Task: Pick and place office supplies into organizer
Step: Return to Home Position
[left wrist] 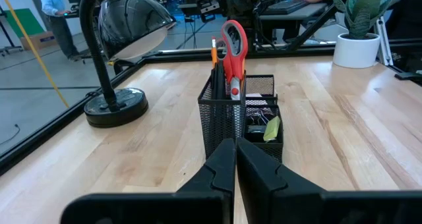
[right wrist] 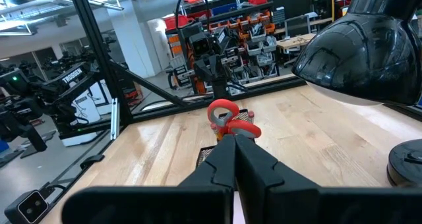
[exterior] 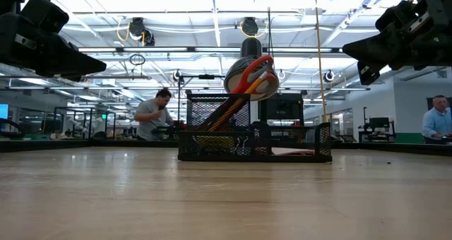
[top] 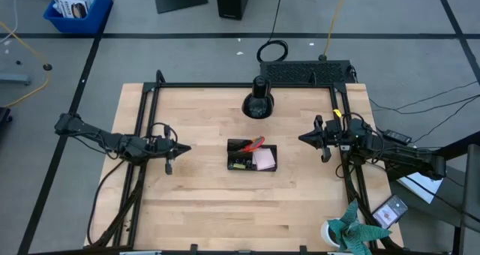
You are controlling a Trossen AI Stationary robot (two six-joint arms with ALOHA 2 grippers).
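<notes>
**Supplies in the tray, both arms standing clear**

And there it is: the black mesh organizer (top: 229, 159) sits at the middle of the surface (top: 195, 210), and it looks fully loaded. The red-handled scissors (left wrist: 232, 45) stand handles-up in the tall compartment, with the orange pencils (left wrist: 213, 51) leaning beside them. The pink sticky-note pad (top: 264, 159) lies flat in the low compartment, and a small yellow-green piece (left wrist: 271, 128) is tucked against the small front compartment's outer wall. No supplies show loose on the wood, so the placing looks done.

How would this lot handle? The scissors are the stiff, heavy item, I'd judge — take them across the closed blades just under the loops, not on the smooth rounded handles. The pencils are light and rigid but apt to roll, so pinch them mid-shaft. The pad is soft-edged and lies low, so it wants a pinch across two opposite edges. The mesh tray itself looks light enough to slide if bumped.

Now the end effectors. The left end effector (top: 184, 147) hangs above the surface between the organizer and the left edge, fingers pressed together, carrying nothing and touching nothing. The right end effector (top: 304, 139) mirrors it toward the right edge — fingers closed on themselves, empty too. Both point at the tray, well apart from it. A black desk lamp (top: 257, 105) stands near the far edge.
</notes>
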